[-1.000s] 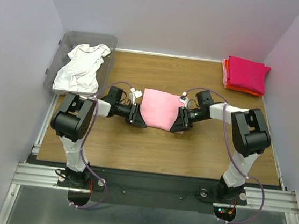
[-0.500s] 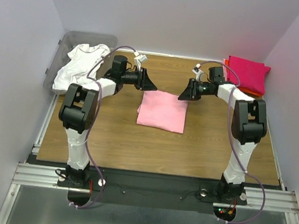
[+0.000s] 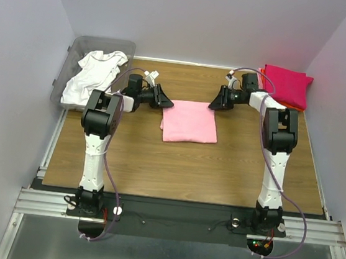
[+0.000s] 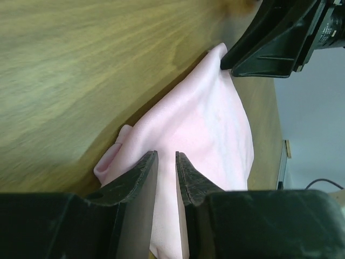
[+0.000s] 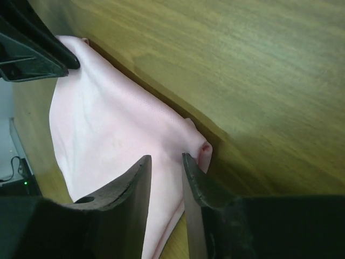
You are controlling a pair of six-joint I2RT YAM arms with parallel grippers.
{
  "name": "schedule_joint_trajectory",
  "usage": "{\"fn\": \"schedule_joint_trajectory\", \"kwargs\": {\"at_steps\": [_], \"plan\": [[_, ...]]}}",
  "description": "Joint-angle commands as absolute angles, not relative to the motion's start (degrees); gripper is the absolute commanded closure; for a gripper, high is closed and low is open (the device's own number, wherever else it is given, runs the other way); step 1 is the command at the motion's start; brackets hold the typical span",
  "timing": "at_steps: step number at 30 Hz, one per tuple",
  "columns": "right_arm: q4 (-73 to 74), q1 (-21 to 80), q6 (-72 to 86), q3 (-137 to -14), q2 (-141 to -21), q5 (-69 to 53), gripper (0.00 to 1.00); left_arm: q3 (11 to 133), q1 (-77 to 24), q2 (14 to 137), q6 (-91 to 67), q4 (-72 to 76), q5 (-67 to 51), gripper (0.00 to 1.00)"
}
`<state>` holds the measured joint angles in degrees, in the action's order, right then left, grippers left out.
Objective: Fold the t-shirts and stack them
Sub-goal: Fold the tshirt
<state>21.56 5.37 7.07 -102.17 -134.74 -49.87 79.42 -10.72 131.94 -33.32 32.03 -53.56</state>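
Observation:
A light pink t-shirt (image 3: 189, 122) lies folded flat as a rectangle in the middle of the table. My left gripper (image 3: 166, 101) is at its far left corner and my right gripper (image 3: 215, 104) at its far right corner. In the left wrist view the left gripper (image 4: 166, 155) has its jaws narrowly apart with pink cloth (image 4: 215, 124) running between them. The right gripper (image 5: 166, 157) looks the same, with the shirt's corner (image 5: 202, 147) beside one finger. A white t-shirt (image 3: 94, 77) lies crumpled in the bin. A magenta folded tee (image 3: 285, 85) tops an orange one (image 3: 280, 105) at the far right.
The clear grey bin (image 3: 86, 43) stands at the far left corner, partly off the wooden table (image 3: 187, 168). Walls close in on three sides. Each wrist view shows the other gripper's black fingers across the pink shirt.
Both grippers moved from the pink shirt's sides to its far corners and came down low. The shirt shifted slightly away from me and now lies flat.

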Motion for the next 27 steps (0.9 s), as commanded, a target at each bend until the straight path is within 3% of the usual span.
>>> {"fn": "schedule_joint_trajectory", "kwargs": {"at_steps": [1,7,11,13,14,21,27], "plan": [[20.4,5.3,7.7,-105.7,-132.8,-47.8,0.61,80.0,-9.5,123.4,-29.7,33.2,-55.0,0.66],[20.4,5.3,9.8,-99.8,-117.1,-46.8,0.41,78.8,-13.0,106.0,-4.9,15.6,-48.4,0.56],[20.6,5.3,9.8,-91.9,-107.2,-41.1,0.14,76.8,-20.2,98.5,9.6,8.1,-36.1,0.50],[20.6,5.1,9.7,-89.0,-103.5,-36.6,0.09,76.0,-26.6,95.9,15.7,4.7,-31.4,0.49],[20.6,5.1,9.5,-86.6,-100.3,-34.8,0.00,74.5,-28.9,95.1,22.0,4.0,-26.2,0.48],[21.1,3.1,12.7,-76.9,-91.9,-19.1,0.00,69.8,-46.0,96.2,37.5,3.4,-11.3,0.43],[22.4,0.6,13.9,-73.1,-92.5,-22.1,0.00,71.8,-52.8,102.4,43.2,4.0,-4.9,0.47]]}}
